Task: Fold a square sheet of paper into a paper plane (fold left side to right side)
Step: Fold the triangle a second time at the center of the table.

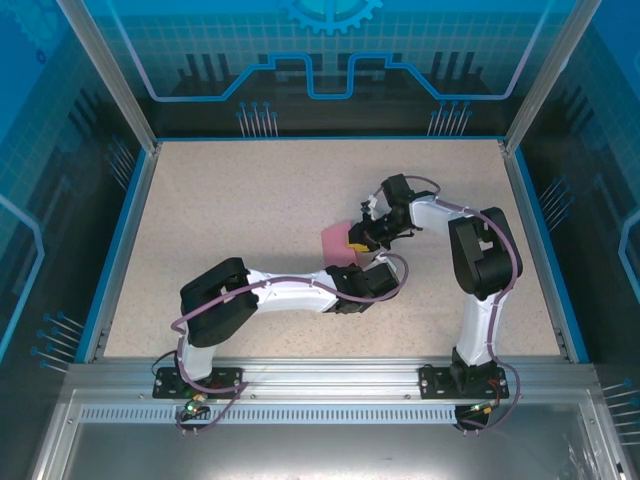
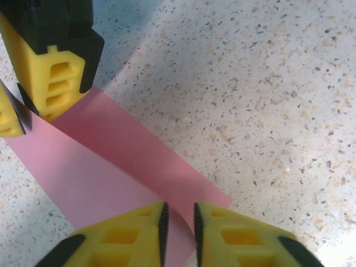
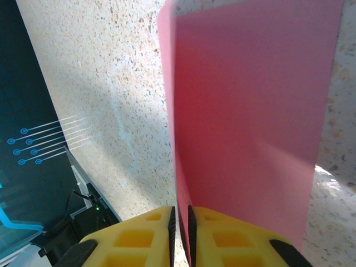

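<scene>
The square sheet of paper is pink, folded over and lifted off the speckled table near its middle. My right gripper holds its right edge. In the right wrist view that gripper is shut on the paper, which rises upright from the jaws. My left gripper comes in from the near side. In the left wrist view its jaws have closed in on a near corner of the paper, with the creased layers between the pads. The right gripper's yellow fingers pinch the far end.
The speckled table is bounded by a blue rim on the left, back and right. A metal rail carries both arm bases at the near edge. The right arm's elbow stands tall right of the paper.
</scene>
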Controlling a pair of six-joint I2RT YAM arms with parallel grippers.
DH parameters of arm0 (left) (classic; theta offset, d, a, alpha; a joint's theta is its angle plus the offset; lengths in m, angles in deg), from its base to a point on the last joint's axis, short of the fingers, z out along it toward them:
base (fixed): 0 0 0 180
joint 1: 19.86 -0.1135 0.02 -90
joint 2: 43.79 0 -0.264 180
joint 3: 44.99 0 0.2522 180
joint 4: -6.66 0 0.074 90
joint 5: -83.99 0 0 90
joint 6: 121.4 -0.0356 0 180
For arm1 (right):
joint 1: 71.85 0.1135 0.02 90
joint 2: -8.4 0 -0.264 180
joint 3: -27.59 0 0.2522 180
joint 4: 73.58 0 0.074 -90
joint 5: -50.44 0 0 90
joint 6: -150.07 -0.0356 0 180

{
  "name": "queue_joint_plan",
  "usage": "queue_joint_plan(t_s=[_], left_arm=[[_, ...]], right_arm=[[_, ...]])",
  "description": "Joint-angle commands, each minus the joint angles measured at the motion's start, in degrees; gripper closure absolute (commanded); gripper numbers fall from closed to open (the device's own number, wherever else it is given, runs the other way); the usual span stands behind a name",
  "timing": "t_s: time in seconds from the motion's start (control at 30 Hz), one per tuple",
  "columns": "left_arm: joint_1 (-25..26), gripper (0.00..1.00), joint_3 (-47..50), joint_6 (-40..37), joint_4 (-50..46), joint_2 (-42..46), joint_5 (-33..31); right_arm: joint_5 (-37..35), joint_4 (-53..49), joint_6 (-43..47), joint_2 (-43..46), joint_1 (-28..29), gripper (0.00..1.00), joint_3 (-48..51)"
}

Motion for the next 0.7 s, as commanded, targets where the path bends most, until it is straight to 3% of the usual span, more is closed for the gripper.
queue_joint_plan(t_s=[0.0, 0.2, 0.37, 0.67], left_arm=[[0.36, 0.86, 0.24, 1.13, -1.12, 0.44, 0.22], [0.09, 0.98, 1.26, 2.19, -0.60, 1.55, 0.68], [-1.03, 1.00, 2.49, 3.52, 0.24, 2.97, 2.99], [-4.10, 1.00, 7.02, 6.22, 4.88, 7.08, 10.25]], right_arm=[[-0.21, -2.33, 1.31, 0.03, 0.72, 0.82, -1.60], [-0.38, -2.58, 2.01, 0.05, 0.72, 0.81, -1.84], [-0.33, -1.54, 2.19, 0.59, 0.63, 0.79, -1.70], [-1.96, 3.36, 2.15, 5.57, -0.17, 0.52, -0.68]])
